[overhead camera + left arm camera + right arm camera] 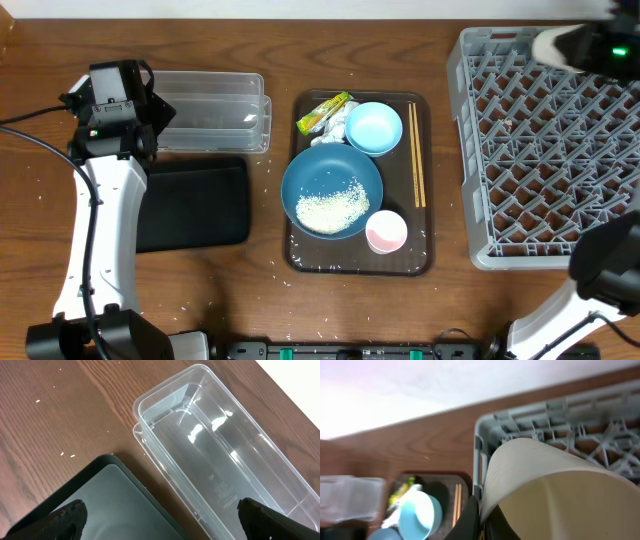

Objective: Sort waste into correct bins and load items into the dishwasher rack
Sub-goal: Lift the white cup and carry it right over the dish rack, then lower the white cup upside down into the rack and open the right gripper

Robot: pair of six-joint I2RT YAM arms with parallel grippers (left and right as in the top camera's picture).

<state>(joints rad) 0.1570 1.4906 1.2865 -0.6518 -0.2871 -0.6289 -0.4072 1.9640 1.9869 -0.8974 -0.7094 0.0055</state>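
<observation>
On the wooden worktop [250, 300], between the two arms, sits a brown rectangular serving tray [427, 200]. It carries a large dark-blue bowl [320, 170] with a heap of white rice [330, 209] inside, a smaller light-blue bowl [374, 128], a small pink cup [386, 231] and a pair of thin wooden chopsticks [416, 155] along its right side. A yellow-green snack wrapper [324, 112] and a crumpled white tissue [333, 132] lie at the tray's far edge beside the light-blue bowl. Stray grains dot the worktop. To the left lie a clear rectangular plastic tub [220, 460] and a shallow black tray [195, 205], side by side.

The left gripper [160, 520] hangs over those two bins with its jaws spread wide, holding nothing. The right gripper [479, 522] is clamped on the wall of a small white cup [555, 485], over the far side of the large grey lattice dishwasher rack [550, 150]. Whether the cup touches the rack cannot be told.
</observation>
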